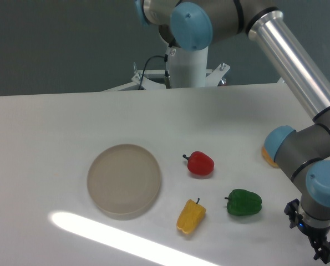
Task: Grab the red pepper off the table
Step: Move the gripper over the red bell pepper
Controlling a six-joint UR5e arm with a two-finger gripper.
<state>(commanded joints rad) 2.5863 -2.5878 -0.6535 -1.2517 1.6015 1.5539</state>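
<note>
Black gripper [315, 239] nearest the lens, low in the right corner, hanging off the grey-and-blue wrist. Wholly inside the frame, fingertips small and dark; open or closed, impossible to tell. Nothing visibly between the fingers. Well apart from the target.

Next out: yellow pepper [191, 216], elongated, lying tilted, and green pepper [244, 203] to its right, both nearer the camera than the target. Round tan plate [123, 180] to the left, bare.

Then red pepper [200, 164], resting on the white table [54, 133] near the middle, just right of the plate's rim, apart from everything else. Small, round, glossy, short dark stem pointing left.

Handling, as a judgement: probably light, likely a hollow or moulded piece, fairly stiff. Shiny skin and a rounded body, so apt to slip or squirt out of a pinch set off-centre. Best taken across the widest part of the body, fingers square to it, stem left alone as too thin and short to hold by. Room enough on all sides for a descent from above.

Farther back: orange object [269, 158] behind the elbow joint, mostly hidden, kind not clear. Arm base [188, 66] and cables at the far table edge; upper arm cut off by the top of the frame.
</note>
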